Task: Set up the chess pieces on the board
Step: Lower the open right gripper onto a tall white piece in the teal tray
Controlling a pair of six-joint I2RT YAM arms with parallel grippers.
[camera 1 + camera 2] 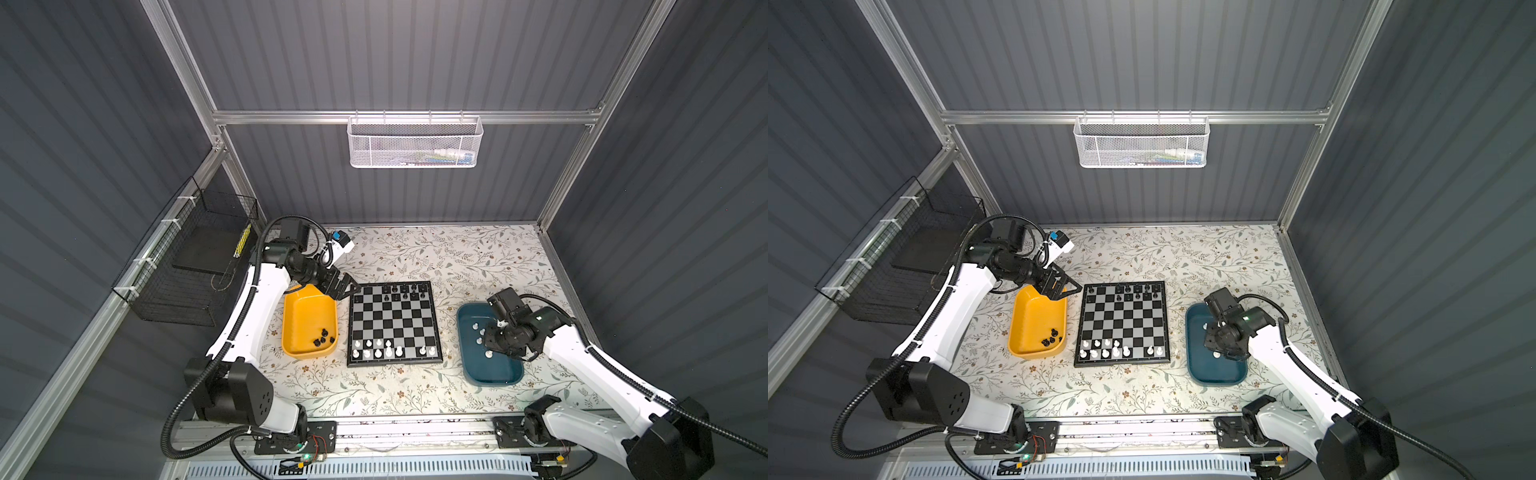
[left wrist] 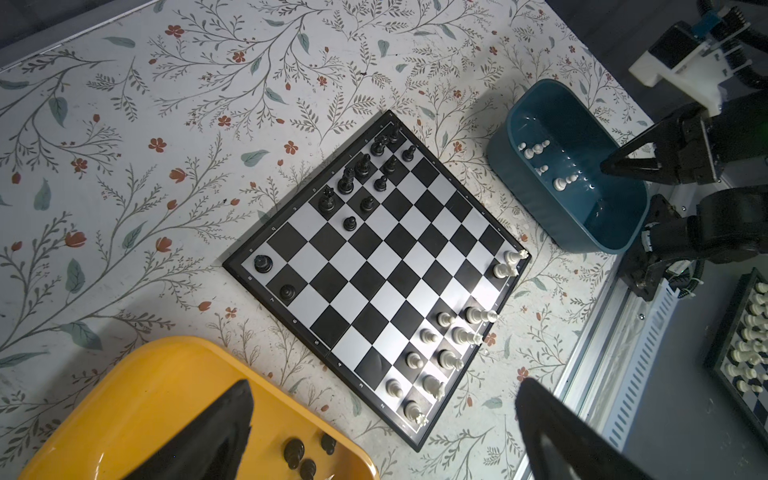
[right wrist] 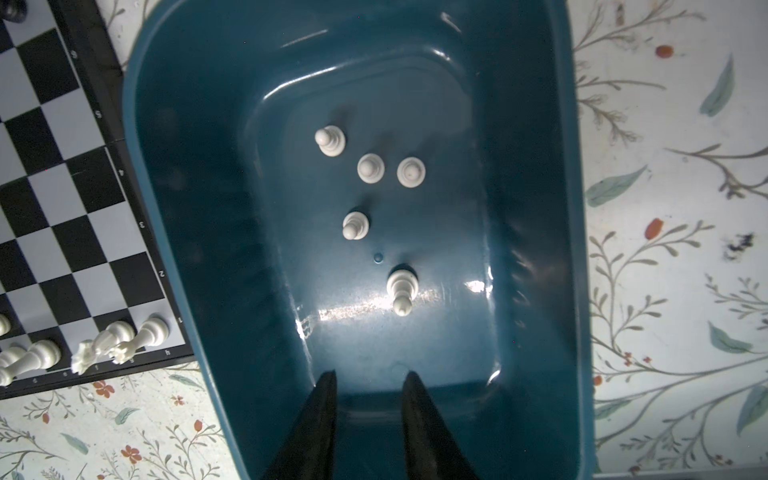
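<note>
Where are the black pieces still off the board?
The black pieces cluster in the near, board-side corner of the yellow tray, left of the board in both top views.

The left arm (image 1: 266, 303) and right arm (image 1: 582, 357) had white shells, black joints and ribbed black hoses (image 1: 166, 432); left gripper (image 1: 348, 289) and right gripper (image 3: 370, 374) were black.

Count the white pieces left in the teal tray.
5. Three white pieces cluster together; a fourth stands just apart; the fifth is nearest the right gripper. The floor of the teal tray shows fully, so none seems hidden.
</note>
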